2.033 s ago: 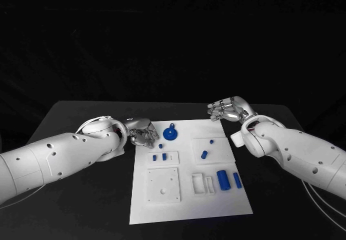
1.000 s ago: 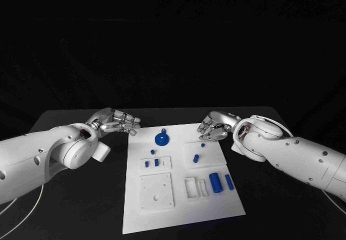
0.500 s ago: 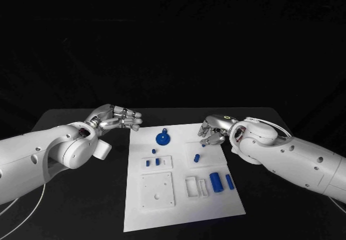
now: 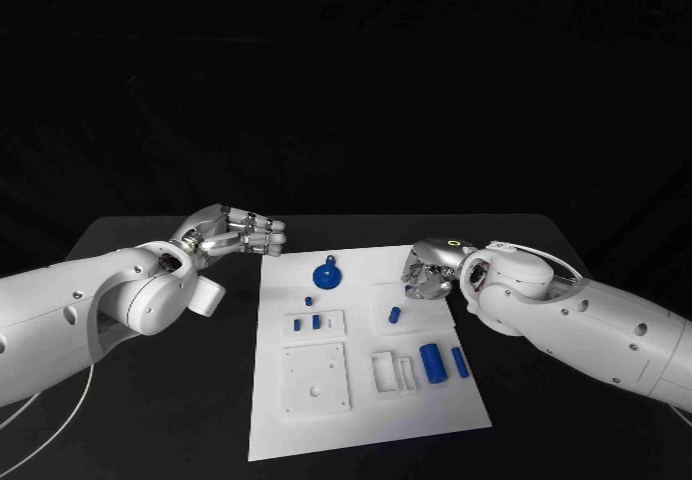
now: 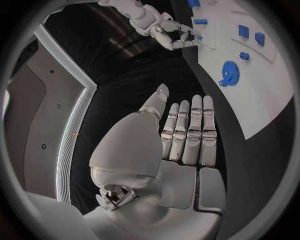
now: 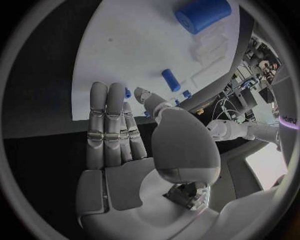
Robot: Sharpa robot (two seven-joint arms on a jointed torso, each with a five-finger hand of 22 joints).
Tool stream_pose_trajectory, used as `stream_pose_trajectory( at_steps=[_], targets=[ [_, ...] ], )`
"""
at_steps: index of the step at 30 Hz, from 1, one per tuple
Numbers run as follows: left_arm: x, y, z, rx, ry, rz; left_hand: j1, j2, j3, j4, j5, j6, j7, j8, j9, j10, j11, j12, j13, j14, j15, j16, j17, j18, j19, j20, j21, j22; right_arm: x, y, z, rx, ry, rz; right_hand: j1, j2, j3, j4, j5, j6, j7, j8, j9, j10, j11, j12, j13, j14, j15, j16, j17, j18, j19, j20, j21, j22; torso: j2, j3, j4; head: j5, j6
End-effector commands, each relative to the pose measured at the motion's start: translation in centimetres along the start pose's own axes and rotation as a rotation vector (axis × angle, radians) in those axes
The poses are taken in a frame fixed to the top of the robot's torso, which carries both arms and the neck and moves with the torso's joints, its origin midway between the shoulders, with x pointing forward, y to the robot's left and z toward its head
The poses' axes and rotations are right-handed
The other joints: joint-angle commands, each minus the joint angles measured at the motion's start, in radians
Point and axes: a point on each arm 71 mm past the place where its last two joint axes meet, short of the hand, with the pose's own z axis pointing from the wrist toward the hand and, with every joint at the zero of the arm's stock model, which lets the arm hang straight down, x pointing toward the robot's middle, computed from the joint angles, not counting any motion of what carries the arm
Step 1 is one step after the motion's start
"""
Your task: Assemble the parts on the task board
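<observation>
The white task board [image 4: 361, 395] lies in the middle of the black table. On it are a blue gear-like part [image 4: 327, 274], small blue pieces [image 4: 306, 323], a blue peg [image 4: 394, 315] and two blue cylinders [image 4: 431, 362]. My left hand [image 4: 238, 232] hangs off the board's far left corner, its fingers [image 5: 187, 135] straight and holding nothing. My right hand [image 4: 430, 272] hovers over the board's far right part. Its fingers [image 6: 106, 125] are curled in over a small blue piece on the board [image 6: 137, 45], near the peg [image 6: 170, 80] and a cylinder [image 6: 201, 14].
White square and slotted fixtures [image 4: 315, 378] stand on the near half of the board. Black table [image 4: 144, 400] lies bare on both sides of it. The left wrist view shows the gear [image 5: 229, 73] on the board [image 5: 269, 95] and my right hand [image 5: 172, 32] beyond.
The right hand has come down from the far right corner onto the board's far right part, covering a small blue piece there. The left hand has lifted off the board's left edge.
</observation>
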Motion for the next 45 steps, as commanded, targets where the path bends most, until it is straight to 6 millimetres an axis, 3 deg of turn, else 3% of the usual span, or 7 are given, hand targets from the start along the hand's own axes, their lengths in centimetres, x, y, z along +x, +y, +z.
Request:
stream_pose_trajectory(
  at_steps=[1, 15, 21, 29, 45],
  targets=[
    [0.1, -0.3, 0.0, 0.022, 0.007, -0.012, -0.004, 0.004, 0.005, -0.002, 0.004, -0.004, 0.002, 0.003, 0.0, -0.004, 0.003, -0.002, 0.0, -0.004, -0.001, -0.002, -0.001, 0.0, 0.004, 0.0, -0.005, -0.001, 0.4, 0.0, 0.0, 0.015, 0.022, -0.038, 0.003, -0.004, 0.007, 0.001, -0.006, 0.008, -0.003, -0.001, 0.002, 0.007, -0.003, -0.003, 0.001, 0.012, -0.008, 0.008, 0.003, 0.001, 0.009, 0.0, -0.011, 0.018, 0.0, 0.0005, 0.0006, -0.001, -0.001],
    [0.1, -0.3, 0.0, 0.02, 0.014, -0.012, -0.004, 0.007, 0.009, -0.003, 0.009, -0.002, 0.002, 0.003, 0.0, -0.006, 0.004, -0.002, -0.001, -0.004, -0.001, -0.002, -0.001, 0.001, 0.008, 0.0, -0.005, -0.014, 1.4, 0.3, 0.3, 0.017, 0.018, -0.038, 0.005, 0.003, 0.12, -0.018, -0.064, 0.029, -0.005, -0.001, 0.002, 0.031, -0.008, -0.003, 0.001, 0.005, -0.014, 0.043, 0.023, 0.005, 0.01, -0.005, -0.017, 0.121, 0.0, -0.0003, 0.0011, -0.002, -0.005],
    [0.1, -0.2, 0.0, 0.019, 0.015, -0.012, -0.005, 0.008, 0.01, -0.003, 0.01, -0.001, 0.001, 0.003, 0.0, -0.006, 0.003, -0.002, -0.001, -0.004, -0.001, -0.002, 0.0, 0.0, 0.009, 0.0, -0.005, -0.016, 1.6, 0.4, 0.3, 0.018, 0.014, -0.047, 0.023, 0.024, 0.168, -0.034, -0.095, 0.085, -0.018, 0.0, 0.009, 0.096, -0.028, -0.002, 0.003, 0.006, -0.025, 0.074, 0.041, -0.003, 0.018, -0.017, 0.052, 0.207, 0.0, 0.0005, 0.0015, -0.002, -0.007],
    [0.1, -0.2, 0.1, 0.019, 0.016, -0.012, -0.005, 0.008, 0.011, -0.003, 0.01, 0.0, 0.001, 0.003, 0.0, -0.006, 0.003, -0.002, -0.001, -0.005, -0.001, -0.003, -0.001, 0.0, 0.008, 0.0, -0.005, -0.017, 2.2, 0.6, 0.3, 0.021, 0.024, -0.084, 0.037, 0.041, 0.169, -0.059, -0.092, 0.14, -0.032, 0.0, 0.017, 0.152, -0.045, -0.002, 0.005, 0.0, -0.031, 0.096, 0.051, -0.007, 0.013, -0.024, 0.095, 0.285, -0.001, -0.0003, 0.0004, -0.004, -0.01],
    [0.2, -0.3, 0.1, 0.033, 0.028, 0.047, -0.004, 0.006, 0.014, -0.007, 0.009, -0.002, 0.002, 0.002, 0.0, -0.01, 0.005, -0.002, 0.0, -0.008, 0.0, -0.002, -0.001, -0.001, 0.006, 0.001, -0.005, -0.027, 2.8, 1.1, 0.4, 0.024, -0.019, -0.126, 0.029, 0.043, 0.19, -0.075, -0.082, 0.16, -0.037, 0.0, 0.02, 0.169, -0.049, -0.002, 0.005, -0.002, -0.036, 0.112, 0.05, -0.006, 0.036, -0.028, 0.086, 0.384, 0.0, 0.0002, 0.0008, -0.005, -0.013]
  ],
)
